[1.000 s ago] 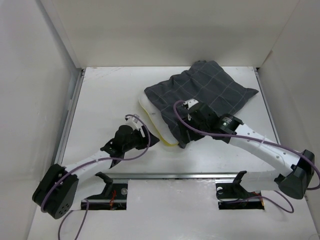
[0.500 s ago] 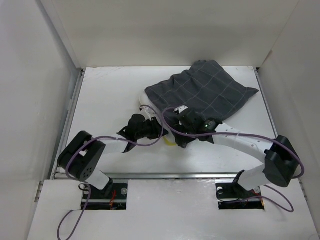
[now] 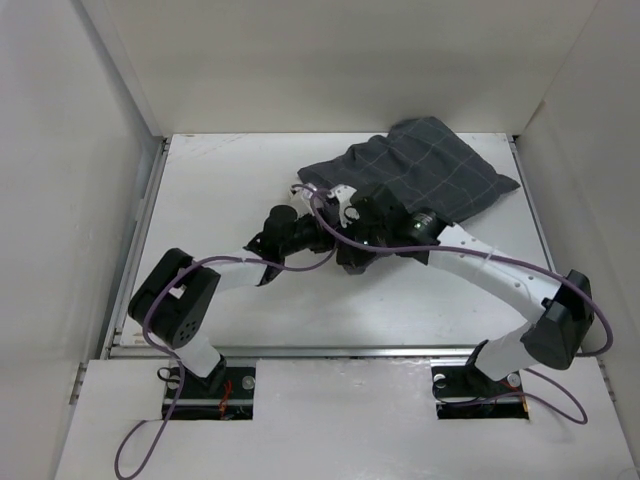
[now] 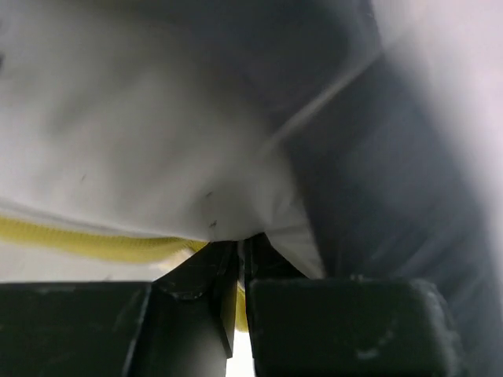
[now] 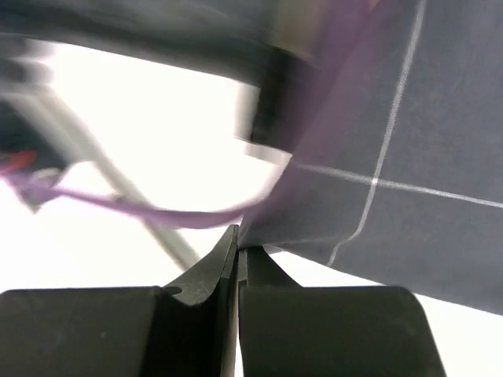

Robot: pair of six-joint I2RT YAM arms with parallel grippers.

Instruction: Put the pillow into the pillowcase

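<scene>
Pinching shut in its own wrist view, the left tool (image 4: pixel 240 263) has its jaws drawn to a thin slit on the pillow (image 4: pixel 141 157), with the cream cloth tapering into the fingertips and a bit of yellow piping showing in the gap. The right tool (image 5: pixel 237 255) is likewise closed tight, the hem of the pillowcase (image 5: pixel 409 157) running down into its fingertips. From overhead both arms converge near the middle of the frame at the pillowcase's lower-left edge, wrists almost touching, purple cables looping over them. The dark checked case lies bunched in the upper right of the desk (image 3: pixel 220 200); its far edge sits close to the back wall (image 3: pixel 340 60) and its right corner reaches near the desk's right edge, just short of the right wall (image 3: pixel 590 150). The pillow is nearly all hidden from above, under the case and the arms. Bare desk spreads across the left half up to the metal rail (image 3: pixel 140 230) and along the lower band toward the near edge.
</scene>
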